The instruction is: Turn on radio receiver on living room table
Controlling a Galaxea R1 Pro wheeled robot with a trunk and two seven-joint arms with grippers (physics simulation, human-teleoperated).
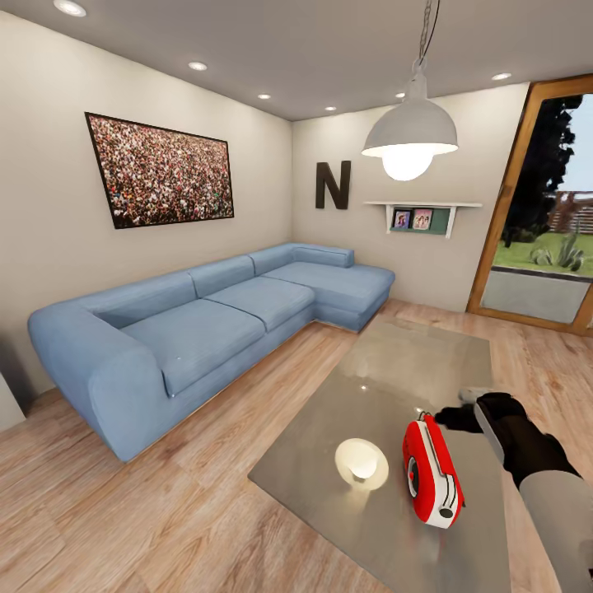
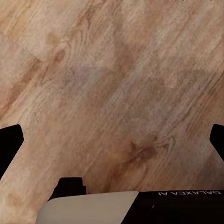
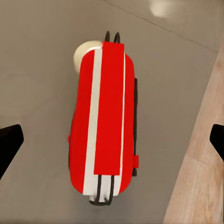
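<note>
I have the right gripper (image 1: 471,409) hovering over the radio receiver (image 1: 431,471), its fingers spread wide with nothing between them, so I can come down on the controls. The radio stands on edge near the right-hand long edge of the coffee table (image 1: 395,362), towards its near end, dial facing the lamp's reflection (image 1: 361,463). My left gripper (image 2: 112,140) hangs open over the wood floor (image 2: 112,70), out of the way. Lettering on it reads "GALAXEA", upside down; on the wall, a black letter N (image 1: 333,184).

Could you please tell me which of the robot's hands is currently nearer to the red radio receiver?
Right. The right hand hovers just beside the radio receiver on the table; the left hand faces bare wood floor.
</note>
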